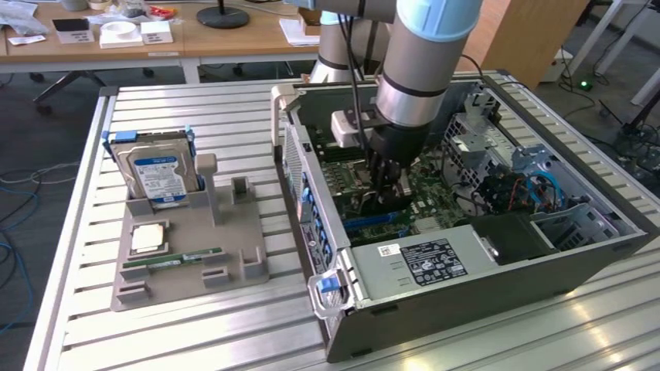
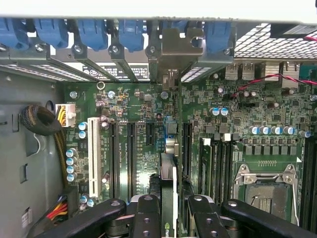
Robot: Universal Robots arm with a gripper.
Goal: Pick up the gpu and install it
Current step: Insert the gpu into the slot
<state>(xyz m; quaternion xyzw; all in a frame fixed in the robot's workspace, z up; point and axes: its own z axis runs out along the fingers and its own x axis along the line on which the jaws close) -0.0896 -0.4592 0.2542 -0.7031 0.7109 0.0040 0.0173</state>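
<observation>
The fingers (image 2: pixel 146 213) stood partly closed on the gpu (image 2: pixel 168 178), pinching from both sides the edge nearest the wrist, so the card hung edge-on over the board (image 2: pixel 247 109). That hold suited the job, I judge: a card kept upright and parallel to the slots (image 2: pixel 131 148) can be pressed straight in. Its bracket (image 2: pixel 173 47) lay against the rear wall of the case (image 1: pixel 484 294), in the row of blue latches (image 2: pixel 94 32), where it has to sit. Whether the card was seated, I could not tell.

The wrist view gave the alignment of card, slots and bracket. The exterior view gave the setting: the arm reaching into the open case on the worktop (image 1: pixel 206 116) and, at that view's left, a holder (image 1: pixel 185 278) with a hard drive (image 1: pixel 160 174) and RAM stick (image 1: pixel 170 261)
</observation>
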